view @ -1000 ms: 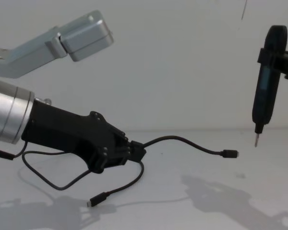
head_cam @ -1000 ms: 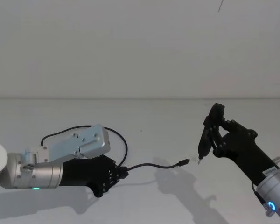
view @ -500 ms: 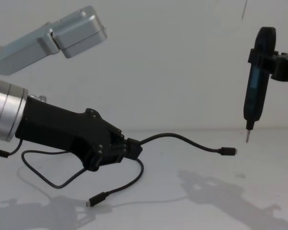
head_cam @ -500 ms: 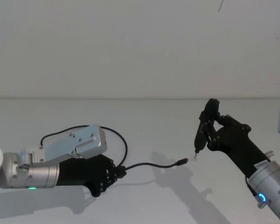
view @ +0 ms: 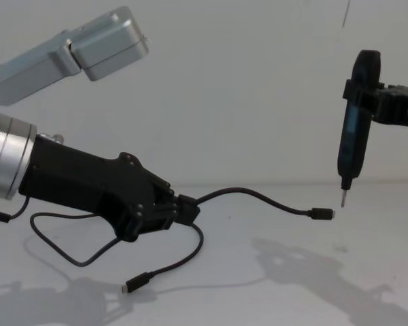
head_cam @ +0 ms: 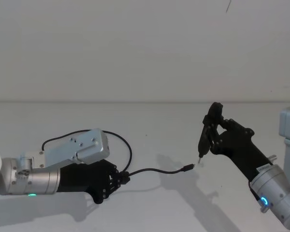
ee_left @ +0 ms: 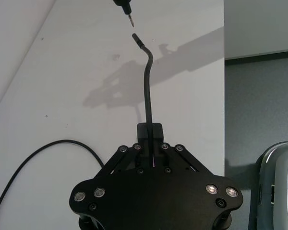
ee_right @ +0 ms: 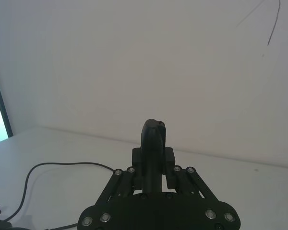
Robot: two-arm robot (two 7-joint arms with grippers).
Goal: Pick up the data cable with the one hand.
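Head view: the left gripper (head_cam: 120, 179), clamped on the data cable (head_cam: 157, 171), holds its free plug out toward the right gripper (head_cam: 209, 137), which grips a pen-shaped tool (head_cam: 206, 137). Chest view: that plug hangs above the table (view: 367, 272), probably so the tool tip can meet it.

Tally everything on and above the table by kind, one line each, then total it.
Data cable: 1, the data cable, lifted, one plug hanging low.
Grippers: 2, the left gripper with jaws shut on the cable, the right gripper gripping the tool.
Pen-shaped tool: 1, the pen-shaped tool, tip just above the cable's far plug.
Total: 4
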